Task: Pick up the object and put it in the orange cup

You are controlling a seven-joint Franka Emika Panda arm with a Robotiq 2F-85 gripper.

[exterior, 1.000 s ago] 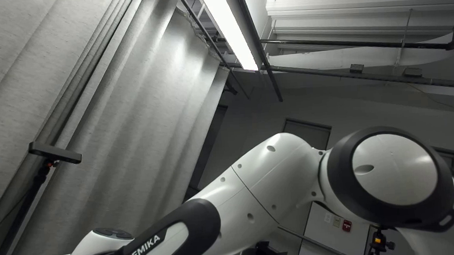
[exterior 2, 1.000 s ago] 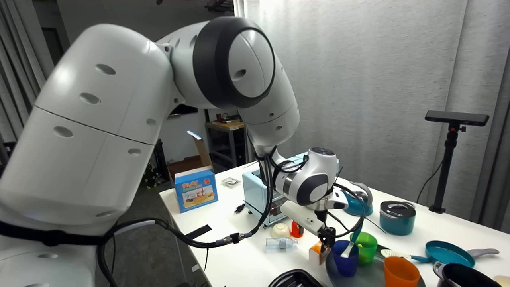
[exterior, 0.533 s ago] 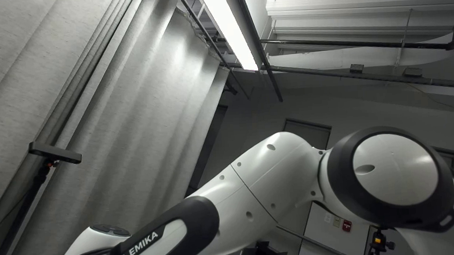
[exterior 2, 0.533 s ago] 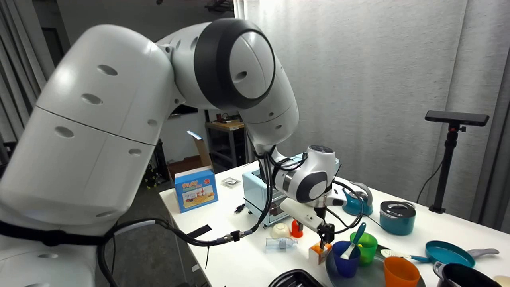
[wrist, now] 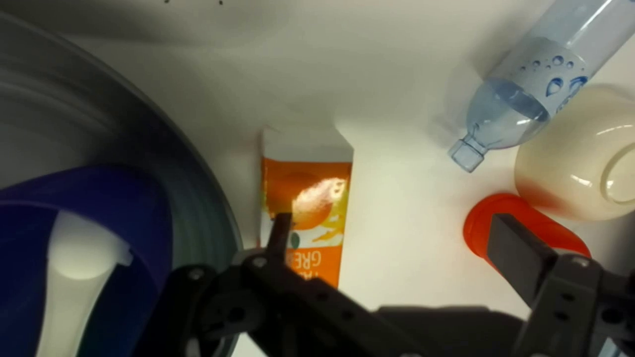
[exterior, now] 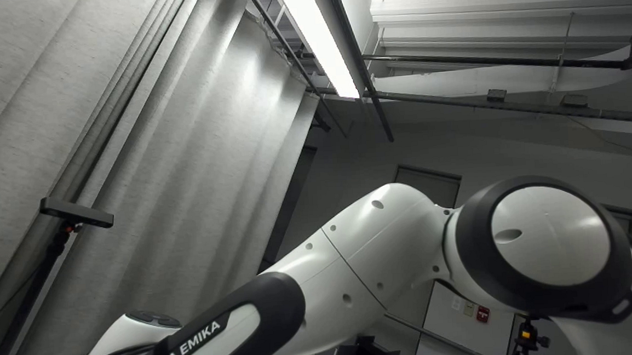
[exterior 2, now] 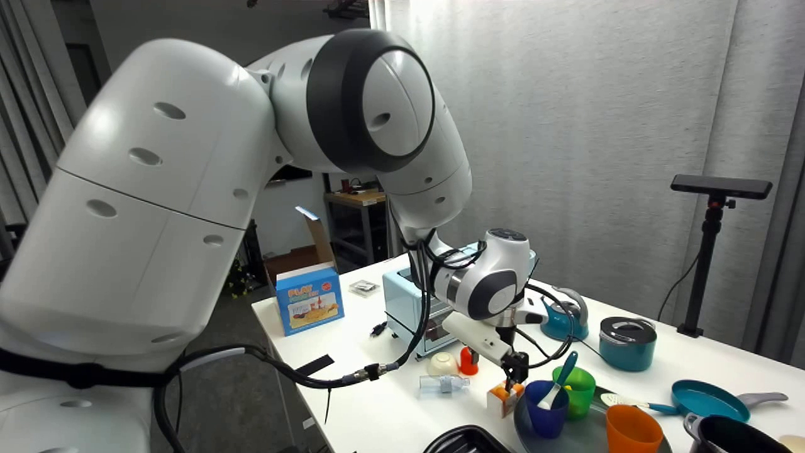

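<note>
Lifted slightly at its far end over the last second, the arm [exterior 2: 336, 107] reaches over the worktop [exterior 2: 371, 412], on which lies a grey plate [exterior 2: 582, 434]. The gripper [wrist: 394, 228] stands wide, its fingers [wrist: 518, 258] well apart. On the plate, the orange cup [exterior 2: 634, 431] stands upright, near the green cup [exterior 2: 580, 393] and blue cup [exterior 2: 544, 421]. The carton [wrist: 317, 203] lies on the worktop just beside the plate; in the wrist view one finger overlaps it, contact uncertain.
</note>
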